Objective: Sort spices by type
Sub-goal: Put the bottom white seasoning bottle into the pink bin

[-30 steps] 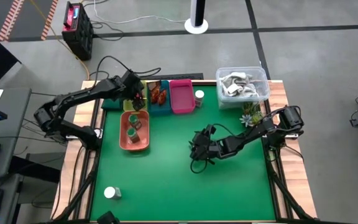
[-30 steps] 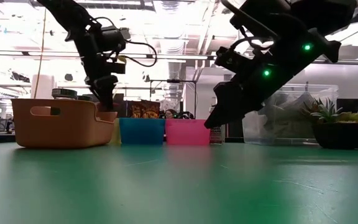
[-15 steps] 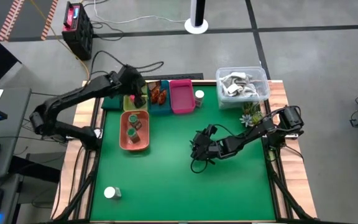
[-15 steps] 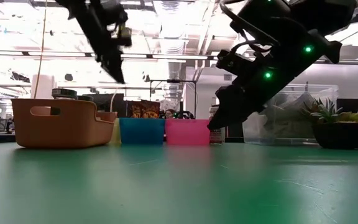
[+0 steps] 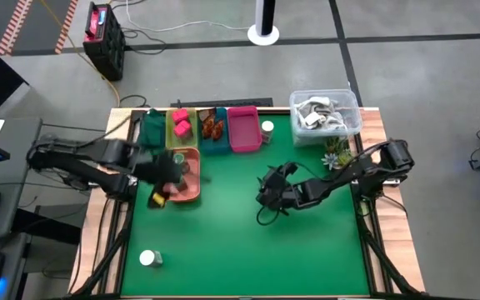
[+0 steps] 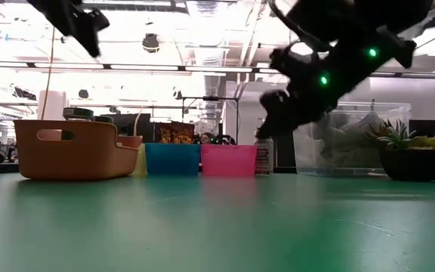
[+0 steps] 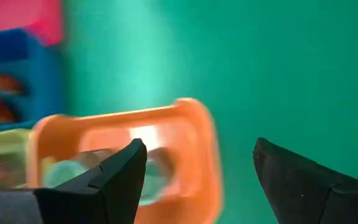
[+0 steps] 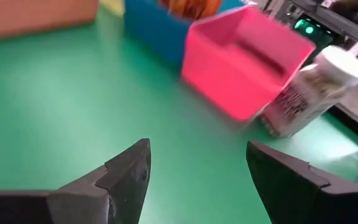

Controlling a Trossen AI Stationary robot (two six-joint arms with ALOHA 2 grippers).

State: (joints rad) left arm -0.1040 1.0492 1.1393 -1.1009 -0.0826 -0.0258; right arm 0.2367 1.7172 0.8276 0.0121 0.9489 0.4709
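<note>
Beyond the right gripper's (image 8: 194, 165) spread, empty fingers stands a round white-lidded spice jar (image 8: 312, 90) with a printed label, upright on the green surface (image 5: 248, 242), just beside the end of the long pink plastic tray (image 8: 244, 59). In the high view that jar (image 5: 267, 127) sits at the far edge, between the pink tray (image 5: 242, 129) and the clear plastic tub of white-grey items (image 5: 325, 112), ahead of the right gripper (image 5: 267, 187) and well apart from it; this arm looks the nearer one to it. Its long axis is vertical, so a level reach closing on its sides would probably suit.

The left gripper (image 5: 163, 177) hangs over the orange oval bin (image 5: 192, 190), fingers spread and empty. Another white-lidded round jar (image 5: 148, 258) stands alone near the surface's front left corner, nearer that arm.
</note>
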